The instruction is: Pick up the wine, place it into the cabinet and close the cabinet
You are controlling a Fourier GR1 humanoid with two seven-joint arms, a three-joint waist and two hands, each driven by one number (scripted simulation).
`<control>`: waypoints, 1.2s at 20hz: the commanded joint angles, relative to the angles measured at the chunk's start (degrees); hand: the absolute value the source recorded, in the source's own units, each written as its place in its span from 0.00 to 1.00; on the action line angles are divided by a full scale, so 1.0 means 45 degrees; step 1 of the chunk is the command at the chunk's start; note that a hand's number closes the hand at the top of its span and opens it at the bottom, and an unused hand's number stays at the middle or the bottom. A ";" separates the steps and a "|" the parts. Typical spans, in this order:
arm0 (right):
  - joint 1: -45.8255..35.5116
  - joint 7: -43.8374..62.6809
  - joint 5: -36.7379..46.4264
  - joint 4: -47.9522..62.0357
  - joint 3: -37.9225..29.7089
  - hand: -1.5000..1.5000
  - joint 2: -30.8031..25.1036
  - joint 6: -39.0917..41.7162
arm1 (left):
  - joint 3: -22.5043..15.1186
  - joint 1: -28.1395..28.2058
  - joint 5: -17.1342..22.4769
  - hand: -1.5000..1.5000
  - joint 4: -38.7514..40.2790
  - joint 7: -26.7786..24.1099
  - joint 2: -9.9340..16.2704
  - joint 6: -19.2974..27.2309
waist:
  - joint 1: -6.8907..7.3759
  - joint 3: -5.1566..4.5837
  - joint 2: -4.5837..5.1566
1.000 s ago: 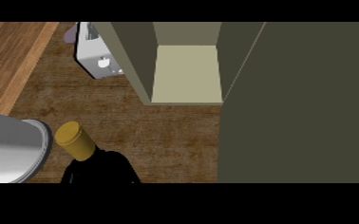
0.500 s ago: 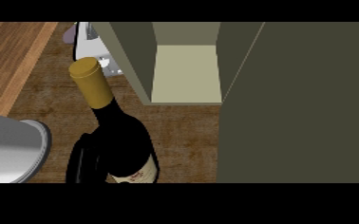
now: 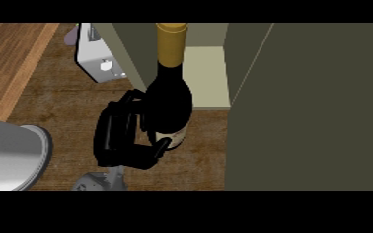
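since the frame half a second before, the wine bottle (image 3: 169,103) had risen farther up the view and shifted to the right: its gold-capped neck, which earlier sat over the white appliance (image 3: 98,59) at the cabinet's left corner, now lay across the cabinet (image 3: 207,79) opening, the cap reaching the view's top edge. the black robot hand (image 3: 120,135), partly hidden before, had come into fuller sight. a second earlier only the gold cap and a bit of dark shoulder showed at the bottom.

at the far left a strip of lighter wood ran along the edge, and below it a grey rounded object (image 3: 22,155) sat at the lower left. the dark wooden table (image 3: 65,103) spread from there to the cabinet. the white appliance stood at the upper left, just beside the cabinet's left wall.

the left robot hand held the wine bottle, its fingers curled round the dark body near the pale label, with a grey wrist part below it. the bottle was off the table, in front of the open cabinet, its body over the table near the shelf's front edge. the pale shelf inside showed right of the neck. the open cabinet door (image 3: 299,108), a broad dark olive panel, filled the right side.
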 commanded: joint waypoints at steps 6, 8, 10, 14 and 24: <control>0.0368 -0.1319 0.0858 0.1000 0.0412 0.00 0.0294 0.0434 | -0.1486 -0.2317 -0.0757 1.00 0.2262 -0.0806 -0.0028 0.2507 | -0.0007 0.0001 0.0002; 0.0581 -0.0568 -0.0206 -0.0016 -0.0243 0.00 -0.0096 0.0449 | -0.0205 -0.3772 -0.0624 1.00 0.4068 -0.0592 -0.0029 0.1621 | -0.0086 -0.0001 0.0014; -0.0410 -0.0348 0.1207 0.0680 0.0793 0.00 0.0487 -0.0371 | -0.1180 -0.3775 -0.0947 1.00 0.2924 0.0718 -0.0029 0.2879 | 0.0030 -0.0001 0.0000; 0.0692 0.0994 -0.0150 -0.1743 0.0413 0.00 0.0032 -0.0191 | -0.1461 -0.4471 0.0031 1.00 0.5262 -0.1159 -0.0029 0.3338 | -0.0152 -0.0009 0.0000; -0.0029 -0.0189 -0.0407 0.0185 -0.0439 0.00 -0.0162 0.0144 | -0.2350 -0.4435 0.1486 1.00 0.6853 -0.2678 -0.0029 0.3898 | -0.0033 -0.0002 0.0003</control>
